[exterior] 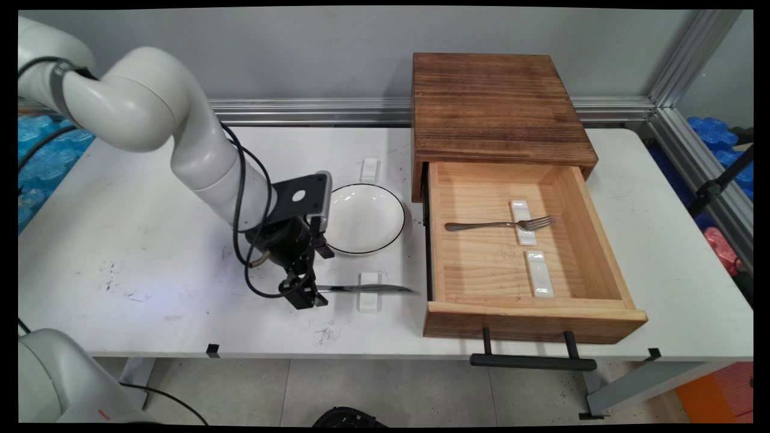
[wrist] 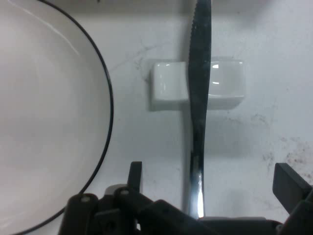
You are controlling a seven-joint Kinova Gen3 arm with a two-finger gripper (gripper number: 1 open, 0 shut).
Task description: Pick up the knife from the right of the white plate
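Pincer (exterior: 305, 293) low over the worktop (exterior: 150, 240), down at the handle end of a knife (exterior: 367, 289); fingers (wrist: 291, 183) look spread apart on either side of the handle, not clamped, though contact is hard to judge from the hand view. Knife lies flat, blade pointing toward the drawer, its middle resting across a small white rest (exterior: 369, 293). Serrated edge shows in the hand view (wrist: 199, 98), rest (wrist: 168, 90) under it. White plate with a black rim (exterior: 366, 218) just behind the knife, near but apart. Another white rest (exterior: 369, 169) behind the plate. To the right, a wooden box (exterior: 496, 102) with its drawer (exterior: 529, 316) pulled open, black handle at the front. Inside the drawer: a fork (exterior: 499, 225) lying across one white rest (exterior: 523, 222), a second white rest (exterior: 539, 274) bare, nearer the front.
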